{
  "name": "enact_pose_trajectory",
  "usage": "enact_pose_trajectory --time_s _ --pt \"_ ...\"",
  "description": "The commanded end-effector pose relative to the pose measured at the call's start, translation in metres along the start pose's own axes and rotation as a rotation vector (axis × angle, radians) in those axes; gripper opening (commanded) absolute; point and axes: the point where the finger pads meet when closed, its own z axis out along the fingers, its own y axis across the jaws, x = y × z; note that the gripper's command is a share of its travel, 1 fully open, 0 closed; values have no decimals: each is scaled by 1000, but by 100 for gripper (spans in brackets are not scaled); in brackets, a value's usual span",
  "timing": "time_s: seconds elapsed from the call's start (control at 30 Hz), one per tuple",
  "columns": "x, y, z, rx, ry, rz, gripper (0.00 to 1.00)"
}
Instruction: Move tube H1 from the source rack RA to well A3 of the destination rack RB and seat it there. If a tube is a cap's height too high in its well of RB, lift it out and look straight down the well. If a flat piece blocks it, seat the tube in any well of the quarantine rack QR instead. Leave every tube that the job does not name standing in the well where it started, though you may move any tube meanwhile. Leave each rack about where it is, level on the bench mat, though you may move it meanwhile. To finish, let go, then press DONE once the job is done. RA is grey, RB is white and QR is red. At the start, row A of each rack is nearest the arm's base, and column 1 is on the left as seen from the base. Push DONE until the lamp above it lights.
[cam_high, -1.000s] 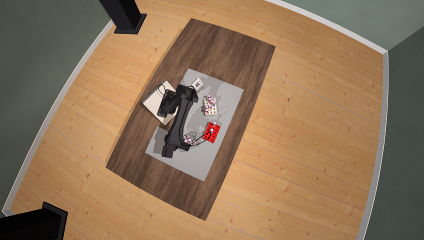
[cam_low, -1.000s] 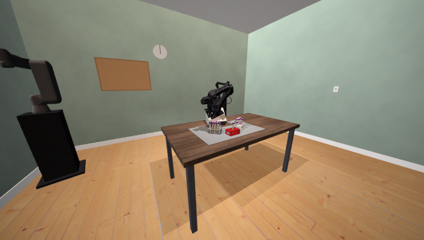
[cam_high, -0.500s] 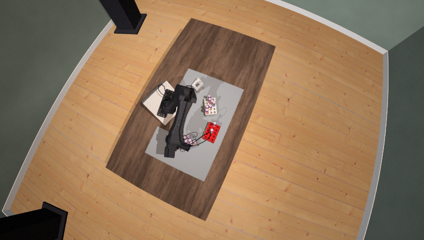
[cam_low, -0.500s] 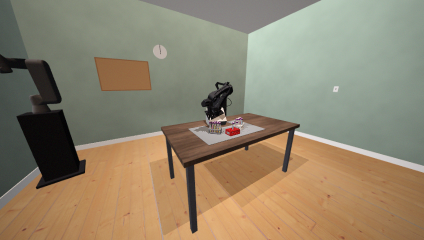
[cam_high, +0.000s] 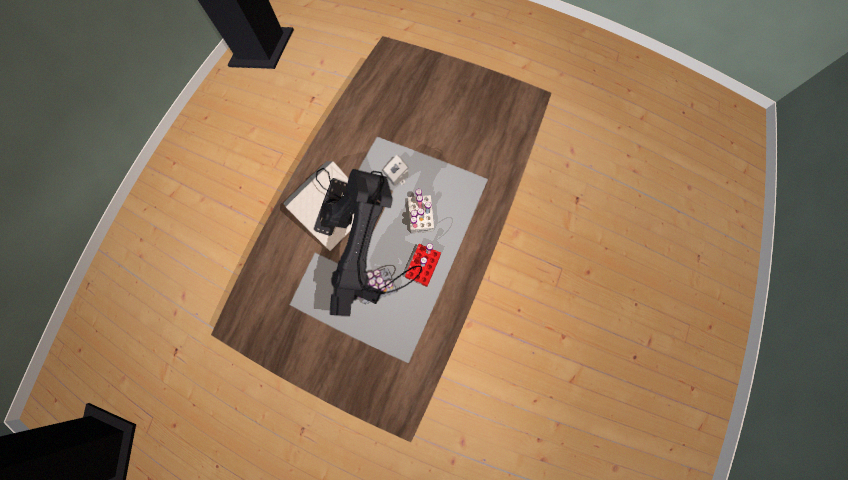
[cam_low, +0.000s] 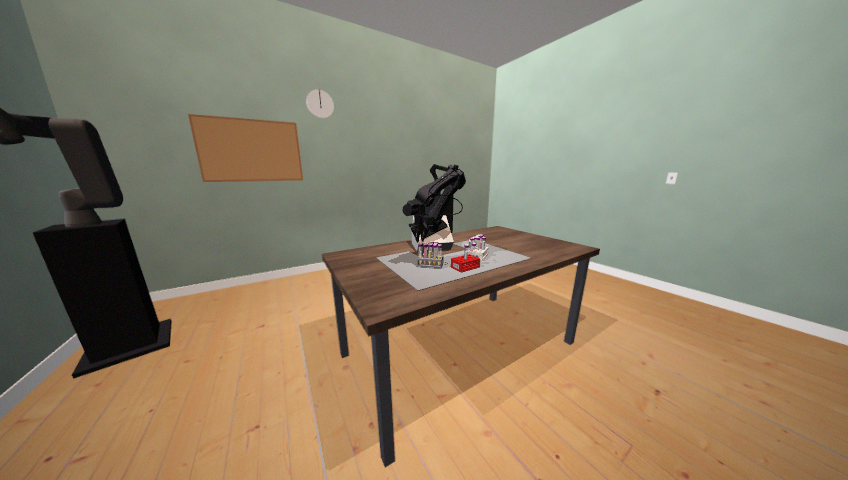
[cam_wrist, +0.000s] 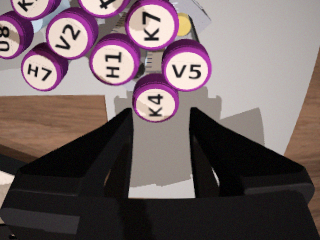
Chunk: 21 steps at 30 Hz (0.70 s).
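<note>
Tube H1 (cam_wrist: 115, 61) stands among other purple-capped tubes in the grey source rack RA (cam_wrist: 196, 11) (cam_low: 429, 265), seen from above in the wrist view. My gripper (cam_wrist: 161, 118) is partly open with nothing between its fingers. The cap of tube K4 (cam_wrist: 155, 100) shows just ahead of the fingertips; H1 lies farther ahead and left. In the top view the arm hides part of RA and the fingers. The white rack RB (cam_high: 421, 229) holds several tubes; I cannot tell which well is A3. The red rack QR (cam_high: 424, 281) (cam_low: 465, 263) holds two tubes.
Around H1 stand tubes K7 (cam_wrist: 151, 26), V5 (cam_wrist: 186, 69), V2 (cam_wrist: 71, 34) and H7 (cam_wrist: 44, 69), close together. A small white box (cam_high: 391, 174) sits at the mat's base-side edge. An arm cable loops over QR in the top view.
</note>
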Motion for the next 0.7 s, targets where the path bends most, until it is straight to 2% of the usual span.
enact_pose_trajectory --time_s 0.0,0.1,0.17,0.23,0.33,0.43,0.6,0.67 --pt "-7 -6 -7 43 -17 -14 30" --pt "-3 2 0 19 -13 -5 30" --pt "-1 1 0 24 -10 0 30" --pt "-9 -4 -5 42 -23 -21 30" --pt "-2 2 1 23 -12 -1 30" --pt "-7 -1 -1 35 -19 -17 30" --pt "0 2 3 26 -10 4 30" --pt "-4 1 1 30 -13 -5 30"
